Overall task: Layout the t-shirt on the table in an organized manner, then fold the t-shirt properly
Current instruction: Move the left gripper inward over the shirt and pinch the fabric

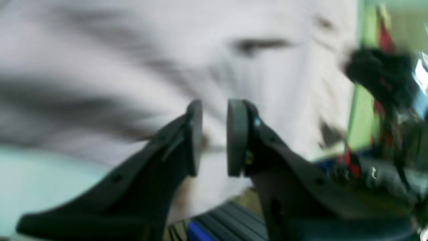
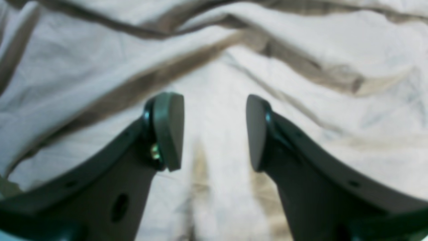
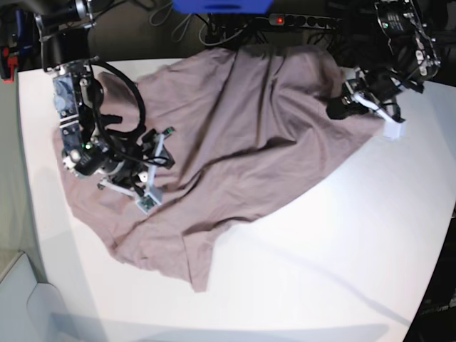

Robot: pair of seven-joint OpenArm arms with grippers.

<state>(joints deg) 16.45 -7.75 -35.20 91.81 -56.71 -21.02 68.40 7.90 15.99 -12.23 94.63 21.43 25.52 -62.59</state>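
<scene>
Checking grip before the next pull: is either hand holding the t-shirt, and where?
Right hand is open above the t-shirt, holding nothing. The left hand isn't gripping it either.

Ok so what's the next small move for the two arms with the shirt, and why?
Probably lower the right pincer and close it on the shirt. It hangs open over wrinkled cloth, gripping nothing, while the left pincer sits at the far edge with its pads nearly together but no cloth pinched between them. The shirt lies rumpled on the table, so both sides seem to need holding before spreading.
</scene>
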